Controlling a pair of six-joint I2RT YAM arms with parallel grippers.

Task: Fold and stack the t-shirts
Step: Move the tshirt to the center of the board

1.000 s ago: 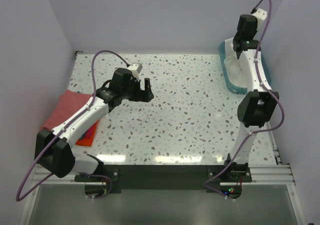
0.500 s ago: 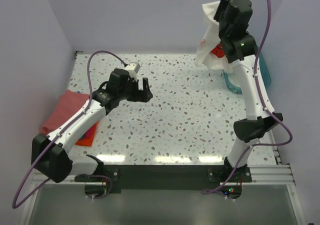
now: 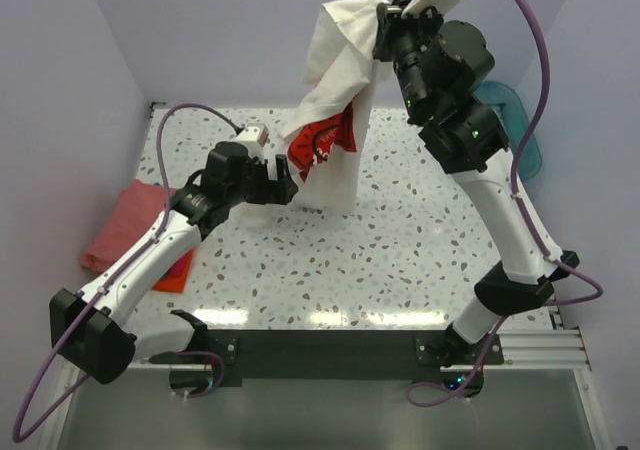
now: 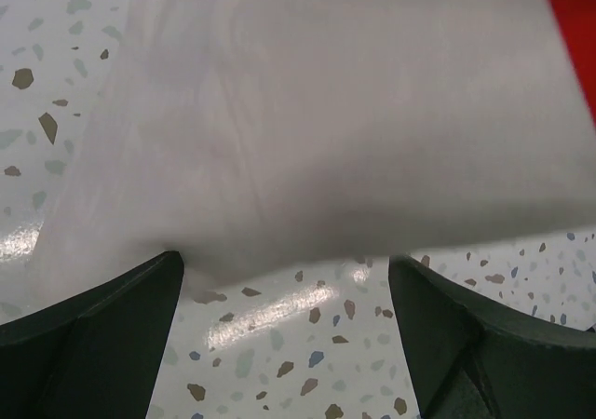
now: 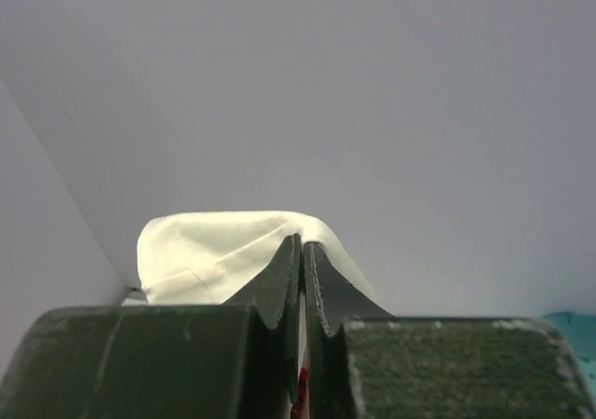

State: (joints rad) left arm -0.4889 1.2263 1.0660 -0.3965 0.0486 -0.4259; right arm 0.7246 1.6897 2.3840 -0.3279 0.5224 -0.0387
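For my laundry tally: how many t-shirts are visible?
3: white t-shirt held up by the right gripper; pink t-shirt and orange-red t-shirt at the table's left edge. The left arm may hide more.

the top external camera looks down from above and behind the arm bases, taking in the whole speckled table [image 3: 420, 240]. the left wrist camera, close in, looks past the left gripper [image 4: 284, 270] at tabletop and the white t-shirt [image 4: 326, 112]. the right wrist camera sights over the right gripper [image 5: 303, 251] at bare wall, seemingly tilted upward. all three views share the white t-shirt.
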